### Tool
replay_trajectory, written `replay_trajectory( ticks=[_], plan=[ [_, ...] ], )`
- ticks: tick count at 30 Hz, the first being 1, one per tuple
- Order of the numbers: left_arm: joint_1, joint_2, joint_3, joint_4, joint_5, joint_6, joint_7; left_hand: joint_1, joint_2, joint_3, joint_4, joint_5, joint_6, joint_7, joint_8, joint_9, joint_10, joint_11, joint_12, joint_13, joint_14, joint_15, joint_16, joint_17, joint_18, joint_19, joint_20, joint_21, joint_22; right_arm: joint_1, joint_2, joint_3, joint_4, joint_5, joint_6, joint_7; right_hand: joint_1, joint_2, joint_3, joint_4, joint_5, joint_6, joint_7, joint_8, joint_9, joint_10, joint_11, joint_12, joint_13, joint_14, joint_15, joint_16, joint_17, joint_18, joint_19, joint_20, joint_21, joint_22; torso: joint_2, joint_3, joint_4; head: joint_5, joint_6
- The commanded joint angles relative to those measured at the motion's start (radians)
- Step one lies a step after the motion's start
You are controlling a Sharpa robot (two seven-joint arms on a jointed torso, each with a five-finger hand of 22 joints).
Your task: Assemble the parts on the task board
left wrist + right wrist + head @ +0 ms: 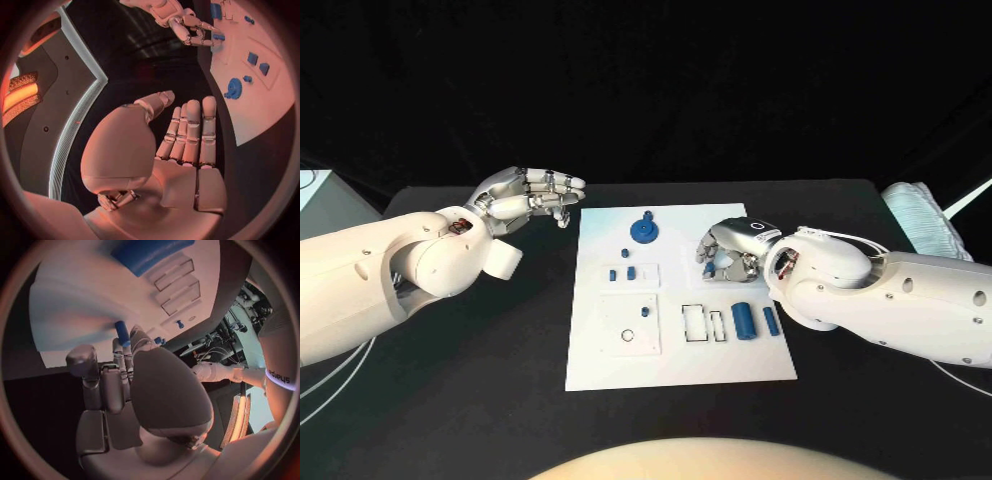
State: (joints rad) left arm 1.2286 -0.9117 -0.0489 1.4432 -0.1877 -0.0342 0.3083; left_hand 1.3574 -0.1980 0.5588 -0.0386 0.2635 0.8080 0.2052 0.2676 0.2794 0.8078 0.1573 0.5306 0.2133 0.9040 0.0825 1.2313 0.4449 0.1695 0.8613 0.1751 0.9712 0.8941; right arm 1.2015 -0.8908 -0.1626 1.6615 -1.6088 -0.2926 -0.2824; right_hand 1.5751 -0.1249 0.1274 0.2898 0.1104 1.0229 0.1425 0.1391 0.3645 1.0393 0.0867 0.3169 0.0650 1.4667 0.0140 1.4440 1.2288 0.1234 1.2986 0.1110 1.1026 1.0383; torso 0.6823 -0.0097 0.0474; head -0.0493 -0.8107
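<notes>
Black table holds the task board (678,370); right hand (730,252) pinches a blue part (122,333), left hand (528,196) empty, fingers apart.

Blue parts (744,321), white task board (678,360)

White task board (678,365) at frame centre, carrying blue gear (645,231) at top, blue cylinders (743,322) lower right.

A black tabletop (473,340) carries the white task board (678,362), which lies flat at its middle. Near the far right corner of the tabletop lies a pale ribbed cloth-like item (923,215), well apart from the board.
</notes>
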Motion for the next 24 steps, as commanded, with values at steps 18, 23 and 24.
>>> replay_trajectory(
  ticks=[18,23,24],
  plan=[
    [0.001,-0.004,0.001,0.002,0.007,0.01,0.0,-0.01,0.0,-0.001,0.005,0.0,-0.009,0.013,0.004,-0.001,-0.007,0.001,0.006,-0.001,0.0,0.004,-0.005,-0.001,0.015,0.001,0.007,-0.002,-0.001,-0.008,0.006,-0.001,0.001,-0.053,0.014,-0.025,-0.04,-0.114,0.343,-0.031,-0.032,0.058,0.002,-0.012,-0.01,0.099,-0.003,-0.122,0.002,0.038,-0.009,0.012,0.012,-0.01,0.003,-0.005,0.014,0.043,-0.001,0.0002,-0.0007,0.003,-0.006],
    [0.001,-0.004,0.001,0.002,0.007,0.009,-0.001,-0.012,0.001,-0.002,0.007,0.0,-0.01,0.013,0.005,-0.001,-0.008,0.002,0.007,-0.001,0.0,0.005,-0.005,-0.001,0.015,0.001,0.007,-0.002,-0.001,-0.008,0.004,-0.001,0.002,-0.054,0.009,-0.025,-0.075,-0.134,0.354,-0.031,-0.034,0.05,0.006,-0.017,-0.01,0.083,0.004,-0.139,0.001,0.037,-0.004,0.011,0.008,-0.009,-0.001,0.0,0.007,0.041,-0.001,0.0,-0.0005,0.003,-0.006],
    [0.001,-0.004,0.001,0.002,0.007,0.009,-0.001,-0.012,0.001,-0.002,0.007,0.0,-0.01,0.013,0.005,-0.001,-0.008,0.002,0.007,-0.001,0.0,0.005,-0.005,-0.001,0.015,0.001,0.007,-0.002,-0.001,-0.008,0.004,-0.001,0.002,-0.054,0.008,-0.025,-0.078,-0.136,0.354,-0.032,-0.034,0.049,0.006,-0.017,-0.011,0.083,0.004,-0.141,0.001,0.037,-0.004,0.011,0.008,-0.009,-0.001,0.0,0.007,0.041,-0.001,0.0001,-0.0003,0.002,-0.006]
  ],
)
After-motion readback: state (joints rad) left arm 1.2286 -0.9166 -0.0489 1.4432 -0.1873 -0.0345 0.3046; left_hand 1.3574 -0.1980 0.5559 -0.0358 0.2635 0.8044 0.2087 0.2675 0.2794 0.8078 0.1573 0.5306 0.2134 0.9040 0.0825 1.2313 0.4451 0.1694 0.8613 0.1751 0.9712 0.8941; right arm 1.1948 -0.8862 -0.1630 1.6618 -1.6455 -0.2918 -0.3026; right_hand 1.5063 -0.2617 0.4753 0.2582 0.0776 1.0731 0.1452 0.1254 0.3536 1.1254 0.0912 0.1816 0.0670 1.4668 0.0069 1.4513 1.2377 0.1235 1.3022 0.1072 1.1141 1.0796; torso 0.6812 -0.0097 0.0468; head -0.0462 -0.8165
